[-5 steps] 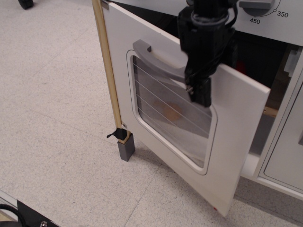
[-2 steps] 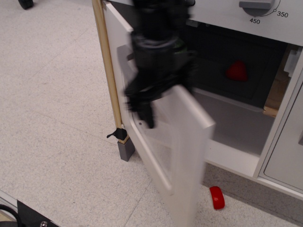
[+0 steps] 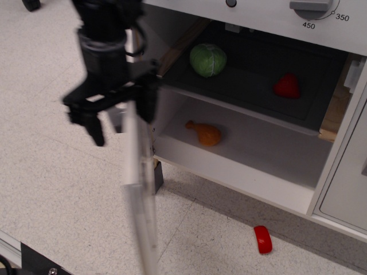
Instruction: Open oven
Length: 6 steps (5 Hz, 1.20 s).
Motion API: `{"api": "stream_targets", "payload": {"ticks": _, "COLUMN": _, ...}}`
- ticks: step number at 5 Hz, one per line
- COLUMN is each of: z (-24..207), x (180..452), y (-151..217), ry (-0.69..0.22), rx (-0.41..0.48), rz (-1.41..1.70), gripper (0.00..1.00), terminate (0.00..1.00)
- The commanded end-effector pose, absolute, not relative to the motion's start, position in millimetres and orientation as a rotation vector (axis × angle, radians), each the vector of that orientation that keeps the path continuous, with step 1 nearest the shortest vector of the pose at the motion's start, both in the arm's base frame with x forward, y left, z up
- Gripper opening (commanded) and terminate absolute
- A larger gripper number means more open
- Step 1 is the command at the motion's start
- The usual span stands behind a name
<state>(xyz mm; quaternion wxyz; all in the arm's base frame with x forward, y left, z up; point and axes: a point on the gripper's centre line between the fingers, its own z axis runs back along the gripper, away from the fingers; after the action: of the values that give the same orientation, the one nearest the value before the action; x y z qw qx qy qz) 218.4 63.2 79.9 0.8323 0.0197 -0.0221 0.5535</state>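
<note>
The white oven (image 3: 269, 172) stands with its door (image 3: 139, 189) swung far out to the left, so I see the door almost edge-on. The grey dial (image 3: 311, 7) marked 350/450 is at the top right. My black gripper (image 3: 123, 129) is at the door's upper part, its fingers (image 3: 94, 129) spread wide, one on each side of the door's edge. A bit of the grey handle (image 3: 117, 119) shows between them. The frame is motion-blurred around the door.
Inside the oven, a green cabbage (image 3: 208, 59) and a red toy (image 3: 287, 86) lie on the dark upper shelf, and an orange drumstick (image 3: 205, 133) lies on the white floor. A red piece (image 3: 263, 239) lies on the ground. A plain white cabinet door (image 3: 347, 189) is at right.
The door has swung from partly open to wide open, leftward. My gripper moved left with it. The oven's inside and the red piece on the floor came into view.
</note>
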Motion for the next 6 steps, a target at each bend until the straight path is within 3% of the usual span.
{"api": "stream_targets", "payload": {"ticks": 1, "z": 151, "x": 230, "y": 80, "ry": -0.109, "rx": 0.001, "rz": 1.125, "gripper": 1.00, "terminate": 0.00}}
{"api": "stream_targets", "payload": {"ticks": 2, "z": 165, "x": 245, "y": 41, "ry": -0.116, "rx": -0.037, "rz": 1.143, "gripper": 1.00, "terminate": 0.00}}
{"api": "stream_targets", "payload": {"ticks": 3, "z": 146, "x": 262, "y": 11, "ry": -0.106, "rx": -0.088, "rz": 1.186, "gripper": 1.00, "terminate": 0.00}}
{"api": "stream_targets", "payload": {"ticks": 4, "z": 113, "x": 275, "y": 6, "ry": -0.081, "rx": -0.096, "rz": 1.196, "gripper": 1.00, "terminate": 0.00}}
{"api": "stream_targets", "payload": {"ticks": 6, "z": 71, "x": 259, "y": 56, "ry": -0.138, "rx": -0.020, "rz": 1.160, "gripper": 1.00, "terminate": 0.00}}
